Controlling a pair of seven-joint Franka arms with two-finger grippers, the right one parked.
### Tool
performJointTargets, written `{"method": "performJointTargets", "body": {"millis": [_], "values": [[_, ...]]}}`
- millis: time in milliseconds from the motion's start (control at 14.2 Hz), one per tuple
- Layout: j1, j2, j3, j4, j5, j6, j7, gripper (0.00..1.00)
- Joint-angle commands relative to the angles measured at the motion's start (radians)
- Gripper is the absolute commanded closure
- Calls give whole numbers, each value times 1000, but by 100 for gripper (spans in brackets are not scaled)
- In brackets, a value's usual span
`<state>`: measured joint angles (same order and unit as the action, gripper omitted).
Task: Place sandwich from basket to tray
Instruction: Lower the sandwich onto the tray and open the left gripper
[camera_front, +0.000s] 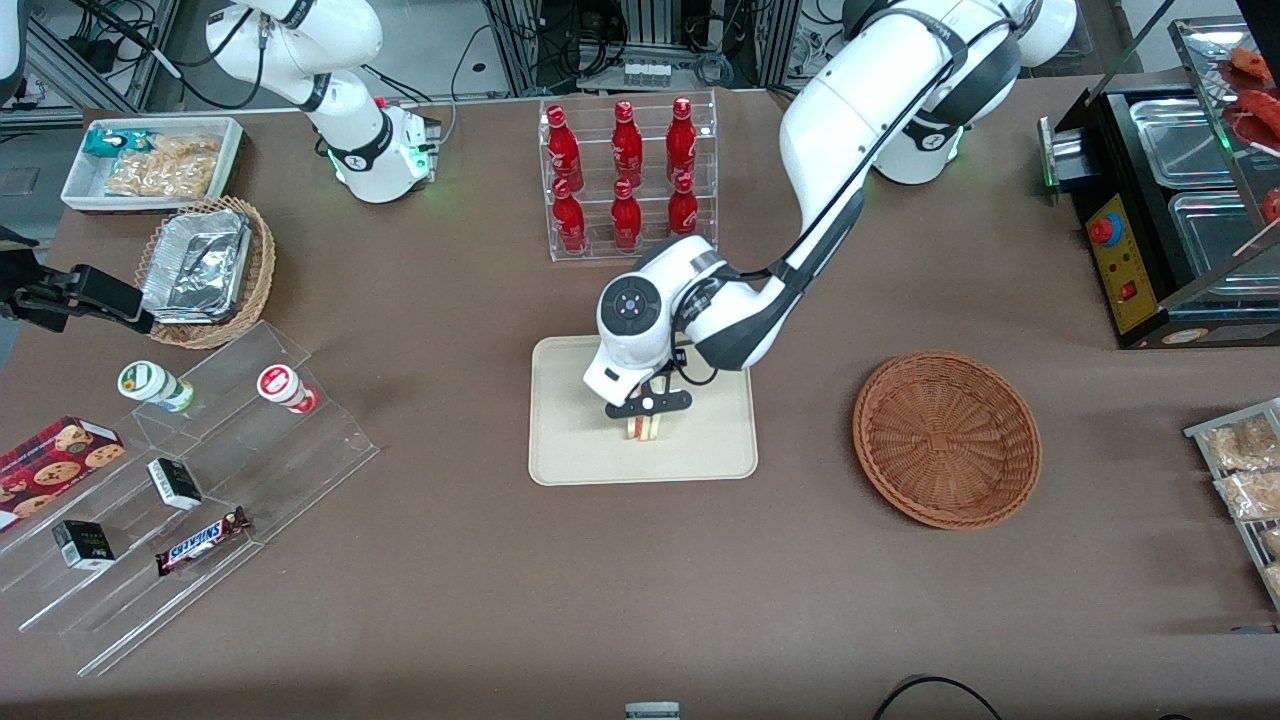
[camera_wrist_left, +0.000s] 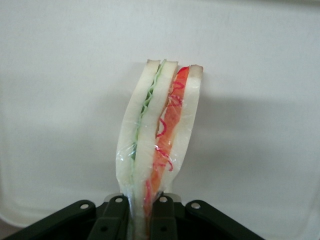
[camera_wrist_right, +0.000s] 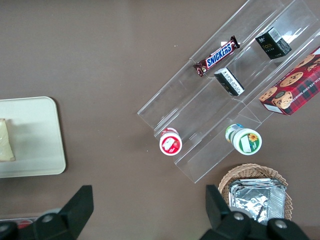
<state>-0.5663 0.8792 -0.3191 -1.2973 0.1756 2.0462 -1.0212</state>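
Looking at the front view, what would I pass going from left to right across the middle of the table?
Foil trays in a tan wicker basket → clear stepped display stand → tray → gripper, jaws shut on the sandwich above that tray → empty reddish-brown basket → bagged snacks.

On the brown counter (camera_front: 420, 600), a clear rack of red bottles (camera_front: 628, 180) stands farther from the front camera than the tool (camera_front: 648, 425). Toward the parked arm's end lie a white bin of bagged snacks (camera_front: 150, 160), a tan wicker basket of foil trays (camera_front: 205, 272), and a stepped acrylic shelf (camera_front: 330, 450) carrying two cups (camera_front: 155, 385), a cookie box (camera_front: 55, 455), two small dark boxes (camera_front: 175, 483) and a Snickers bar (camera_front: 203, 540). Toward the working arm's end sit a black appliance with steel pans (camera_front: 1170, 220) and more bagged snacks (camera_front: 1240, 470).
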Motion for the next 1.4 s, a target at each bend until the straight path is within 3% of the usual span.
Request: {"method": "performJointTargets", "body": {"millis": [0,70,140,491,842,1053,1333], "values": [[-12,70,29,93,19,-14,-16,63],[-15,69,31,92,30,-15,-17,9],[-14,61,31,92,39,-14,-26,0],[20,-49,31,109,36,-46,-82,0],[130,-212,29,73,33,-233,-68,0],[236,-362,26,-86,33,-250,-13,0],[402,-570,26,-267,-28,-328,234,0]]}}
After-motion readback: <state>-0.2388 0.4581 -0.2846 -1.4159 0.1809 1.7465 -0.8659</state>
